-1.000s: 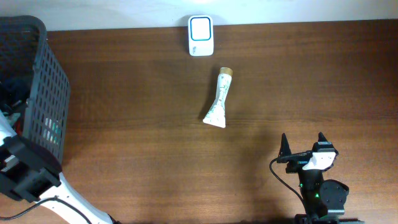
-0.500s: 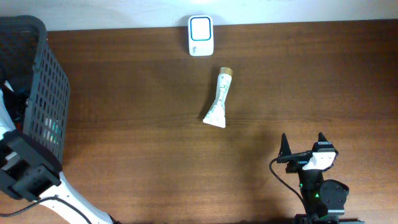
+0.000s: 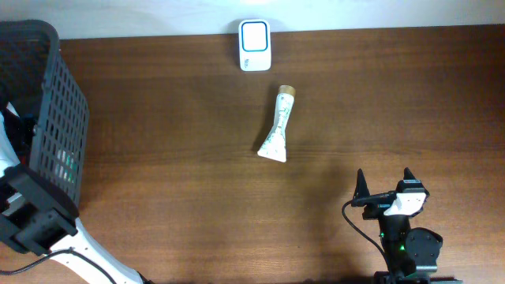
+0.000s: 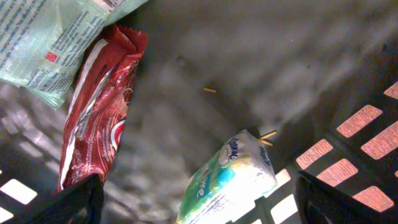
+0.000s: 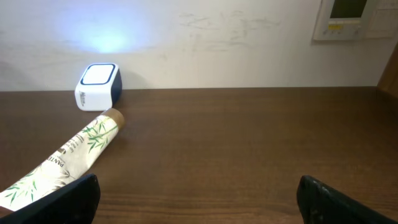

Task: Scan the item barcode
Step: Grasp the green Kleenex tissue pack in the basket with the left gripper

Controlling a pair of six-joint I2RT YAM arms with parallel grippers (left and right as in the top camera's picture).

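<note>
Tube (image 3: 278,126) of white plastic printed with green leaves lies flat on the wooden desk (image 3: 173,173), its tan cap pointing toward the white scanner (image 3: 255,45), which stands just beyond it at the far edge. The right end effector (image 3: 384,183) is held raised near the front of the desk, well apart from the tube, its fingers (image 5: 62,199) spread wide with nothing between them. The left end effector (image 4: 199,202) hangs inside the dark basket (image 3: 59,118) at the desk's left end, fingers likewise wide apart and gripping nothing. Below it on the basket floor lie a red packet (image 4: 93,124), a pale green packet (image 4: 50,43) and a green-and-white wrapped pack (image 4: 230,180).
</note>
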